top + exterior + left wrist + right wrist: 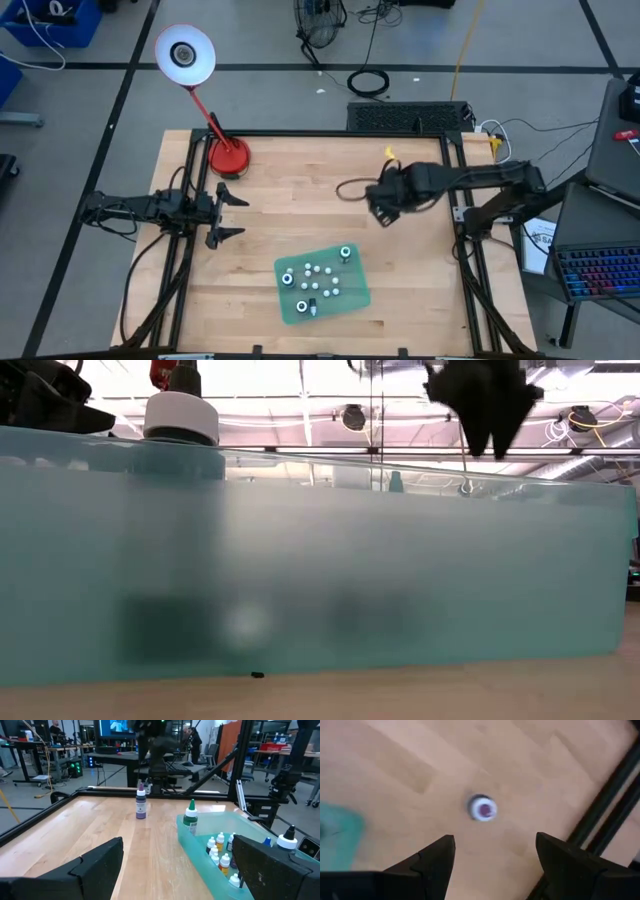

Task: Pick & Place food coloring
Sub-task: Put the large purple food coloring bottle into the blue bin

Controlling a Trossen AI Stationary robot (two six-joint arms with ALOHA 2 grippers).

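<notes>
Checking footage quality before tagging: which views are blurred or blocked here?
Low view: the teal tray wall fills the frame, its contents only dim smears. Right wrist view: soft, the purple-capped bottle fuzzy from above. High and left wrist views read clearly.

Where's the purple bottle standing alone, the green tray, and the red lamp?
purple bottle (pixel 141 806): left wrist view, on its body.
green tray (pixel 352 296): high view, bare corner.
red lamp (pixel 229 156): high view, on its round base.
</notes>
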